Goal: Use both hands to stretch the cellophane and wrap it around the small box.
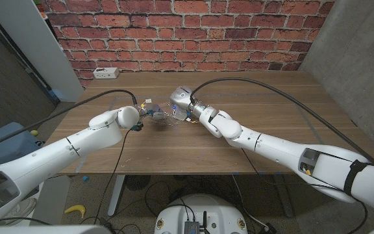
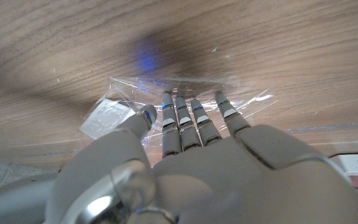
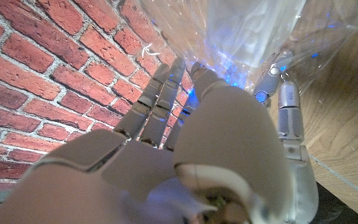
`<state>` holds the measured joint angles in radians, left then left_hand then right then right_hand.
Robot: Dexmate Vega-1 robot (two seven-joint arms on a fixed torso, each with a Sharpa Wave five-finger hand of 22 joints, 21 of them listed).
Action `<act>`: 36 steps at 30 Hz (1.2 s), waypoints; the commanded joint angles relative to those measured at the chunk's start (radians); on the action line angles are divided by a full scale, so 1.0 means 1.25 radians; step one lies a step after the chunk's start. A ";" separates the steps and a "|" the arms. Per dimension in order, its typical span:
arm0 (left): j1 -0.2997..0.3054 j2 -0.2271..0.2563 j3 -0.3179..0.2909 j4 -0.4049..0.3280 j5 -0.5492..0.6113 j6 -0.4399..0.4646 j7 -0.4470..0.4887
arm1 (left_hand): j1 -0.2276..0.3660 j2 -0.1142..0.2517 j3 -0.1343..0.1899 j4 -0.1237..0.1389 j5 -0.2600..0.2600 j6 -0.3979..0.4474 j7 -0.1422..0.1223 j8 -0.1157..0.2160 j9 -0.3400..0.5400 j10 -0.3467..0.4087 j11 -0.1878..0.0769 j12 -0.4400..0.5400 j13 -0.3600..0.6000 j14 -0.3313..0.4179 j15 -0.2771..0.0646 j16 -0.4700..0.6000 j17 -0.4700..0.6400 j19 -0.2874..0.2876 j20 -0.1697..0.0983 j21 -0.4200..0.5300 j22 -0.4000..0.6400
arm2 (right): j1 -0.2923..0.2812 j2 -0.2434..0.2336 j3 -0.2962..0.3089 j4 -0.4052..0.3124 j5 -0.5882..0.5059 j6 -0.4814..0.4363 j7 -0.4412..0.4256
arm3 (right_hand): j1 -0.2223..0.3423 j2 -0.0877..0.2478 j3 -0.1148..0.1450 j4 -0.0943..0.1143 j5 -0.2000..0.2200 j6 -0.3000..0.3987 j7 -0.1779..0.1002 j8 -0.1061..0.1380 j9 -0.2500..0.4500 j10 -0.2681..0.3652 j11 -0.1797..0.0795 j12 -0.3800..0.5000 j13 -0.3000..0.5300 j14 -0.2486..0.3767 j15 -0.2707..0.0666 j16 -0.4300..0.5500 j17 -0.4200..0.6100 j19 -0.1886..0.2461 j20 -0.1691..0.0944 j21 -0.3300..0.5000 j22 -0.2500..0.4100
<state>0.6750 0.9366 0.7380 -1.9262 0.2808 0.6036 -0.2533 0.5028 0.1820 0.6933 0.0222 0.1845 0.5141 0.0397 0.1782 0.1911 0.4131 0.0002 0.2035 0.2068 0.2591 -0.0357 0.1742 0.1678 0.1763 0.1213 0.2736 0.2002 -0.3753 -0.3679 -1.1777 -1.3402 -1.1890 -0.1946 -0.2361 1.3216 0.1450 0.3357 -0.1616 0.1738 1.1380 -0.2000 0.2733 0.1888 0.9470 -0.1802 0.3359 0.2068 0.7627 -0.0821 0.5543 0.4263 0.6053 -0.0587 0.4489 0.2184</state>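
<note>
Right now both hands meet near the middle of the wooden table (image 1: 252, 97), with the cellophane (image 1: 166, 119) crumpled between them. From the left wrist, the left hand (image 2: 191, 140) reaches its fingers (image 2: 178, 115) out nearly straight and close together, tips pressed on the clear sheet spread on the tabletop; whether they pinch it I cannot tell. A small white box (image 2: 106, 117) lies under the film just beside the thumb. The right hand (image 3: 222, 118) has its fingers (image 3: 160, 99) curled nearly shut on the lifted, bunched film, thumb alongside, apparently gripping it.
</note>
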 commanded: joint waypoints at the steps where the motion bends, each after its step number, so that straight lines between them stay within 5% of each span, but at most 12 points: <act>1: 0.006 0.010 -0.006 -0.005 -0.005 0.000 0.007 | -0.010 0.001 0.002 0.008 -0.001 0.007 0.004 0.010 0.000 0.004 -0.002 0.007 0.001 0.005 -0.011 0.004 0.000 -0.002 0.002 -0.001 0.001 | 0.042 0.063 -0.021 0.113 0.064 0.021 -0.089 | 0.009 0.002 -0.004 0.001 0.003 0.004 0.000 -0.003 0.002 0.006 -0.003 -0.002 0.003 -0.002 -0.128 -0.002 0.001 -0.001 -0.027 0.009 0.000; 10: 0.049 0.035 -0.040 -0.055 -0.003 0.045 0.060 | -0.033 -0.037 -0.022 -0.005 -0.005 0.037 0.002 0.017 -0.001 0.011 0.001 0.009 0.000 0.024 0.001 0.008 -0.001 0.000 0.007 -0.002 -0.001 | 0.071 0.084 -0.048 0.157 0.112 0.065 -0.109 | 0.013 0.002 -0.007 -0.001 0.004 0.005 0.001 -0.008 0.003 0.004 -0.001 -0.007 0.004 -0.016 -0.128 -0.016 -0.006 -0.002 -0.027 0.015 -0.001; 15: 0.096 0.051 -0.085 -0.084 -0.031 0.045 0.117 | -0.047 -0.046 -0.032 -0.003 -0.007 0.040 0.001 0.017 -0.001 0.009 0.004 0.009 0.000 0.031 0.004 0.010 0.001 0.000 0.016 -0.003 -0.001 | 0.082 0.099 -0.060 0.187 0.140 0.090 -0.119 | 0.015 0.005 -0.011 0.001 0.005 -0.008 0.010 -0.020 0.004 -0.009 0.010 -0.018 0.004 -0.023 -0.128 -0.028 -0.012 -0.005 -0.027 0.022 -0.003; 17: 0.117 0.055 -0.103 -0.093 -0.042 0.038 0.144 | -0.054 -0.048 -0.036 -0.001 -0.008 0.036 0.002 0.014 -0.001 0.011 0.005 0.010 -0.001 0.034 0.004 0.011 0.002 0.000 0.019 -0.004 -0.001 | 0.085 0.107 -0.065 0.200 0.149 0.094 -0.118 | 0.014 0.007 -0.017 0.004 0.007 -0.036 0.008 -0.038 0.005 -0.052 0.011 -0.043 0.005 -0.032 -0.127 -0.045 -0.020 -0.006 -0.022 0.034 -0.006; 21: 0.143 0.063 -0.125 -0.101 -0.063 0.016 0.175 | -0.061 -0.048 -0.039 0.002 -0.008 0.030 0.000 0.011 -0.001 0.012 0.007 0.010 -0.001 0.040 0.004 0.012 0.003 0.002 0.022 -0.003 -0.002 | 0.089 0.122 -0.071 0.216 0.171 0.089 -0.096 | -0.021 0.006 -0.040 0.024 0.011 -0.131 0.004 -0.071 0.008 -0.173 0.007 -0.105 0.007 -0.058 -0.125 -0.092 -0.041 -0.015 -0.010 0.056 -0.013; 25: 0.161 0.069 -0.136 -0.105 -0.076 -0.006 0.195 | -0.068 -0.047 -0.042 0.005 -0.008 0.027 -0.001 0.010 -0.001 0.016 0.006 0.012 -0.001 0.044 0.002 0.013 0.004 0.005 0.022 -0.002 -0.002 | 0.086 0.138 -0.071 0.233 0.194 0.076 -0.101 | -0.092 -0.001 -0.055 0.044 0.021 -0.264 -0.008 -0.082 0.006 -0.312 0.010 -0.127 0.006 -0.082 -0.121 -0.146 -0.061 -0.025 0.009 0.067 -0.021; 30: 0.167 0.070 -0.139 -0.096 -0.092 -0.030 0.196 | -0.083 -0.044 -0.048 0.014 -0.009 0.017 -0.005 0.006 -0.001 0.017 0.006 0.012 -0.001 0.049 0.001 0.014 0.006 0.008 0.022 -0.002 -0.002 | 0.086 0.158 -0.078 0.245 0.206 0.040 -0.098 | -0.178 -0.024 -0.084 0.071 0.032 -0.416 -0.014 -0.085 0.001 -0.421 0.025 -0.125 0.003 -0.109 -0.106 -0.184 -0.069 -0.033 0.032 0.068 -0.025; 35: 0.186 0.076 -0.151 -0.100 -0.107 -0.053 0.213 | -0.098 -0.042 -0.054 0.024 -0.011 0.015 -0.005 0.006 -0.001 0.018 0.008 0.012 -0.001 0.050 0.001 0.014 0.007 0.009 0.022 -0.002 -0.002 | 0.086 0.178 -0.079 0.257 0.231 0.015 -0.086 | -0.298 -0.048 -0.127 0.109 0.062 -0.650 -0.011 -0.086 0.000 -0.559 0.041 -0.125 -0.002 -0.157 -0.102 -0.228 -0.065 -0.049 0.063 0.053 -0.028; 36: 0.193 0.078 -0.157 -0.102 -0.111 -0.058 0.221 | -0.100 -0.042 -0.055 0.025 -0.011 0.014 -0.006 0.006 -0.001 0.019 0.007 0.012 -0.001 0.051 0.001 0.014 0.007 0.010 0.023 -0.002 -0.002 | 0.087 0.184 -0.076 0.263 0.242 0.015 -0.083 | -0.319 -0.048 -0.134 0.117 0.067 -0.699 0.004 -0.085 0.000 -0.581 0.042 -0.125 -0.002 -0.168 -0.102 -0.234 -0.062 -0.055 0.071 0.048 -0.028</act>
<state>0.8614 1.0171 0.5827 -2.0420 0.1863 0.5890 -0.0337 0.3884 0.1307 0.6255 0.0454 0.1735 0.5352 0.0359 0.1918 0.1912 0.4309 0.0101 0.2123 0.2045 0.3112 -0.0340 0.1859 0.1749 0.1765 0.1467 0.2698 0.1953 -0.2707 -0.1930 -1.2665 -1.0586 -0.9525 -0.1271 -0.3601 0.9830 0.0912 0.1920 -0.0346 0.2414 0.3910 -0.2136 0.1694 0.1858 0.2830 -0.1339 0.1807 0.2044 0.5771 -0.0556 0.2782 0.3392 0.5448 0.0108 0.5200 0.1811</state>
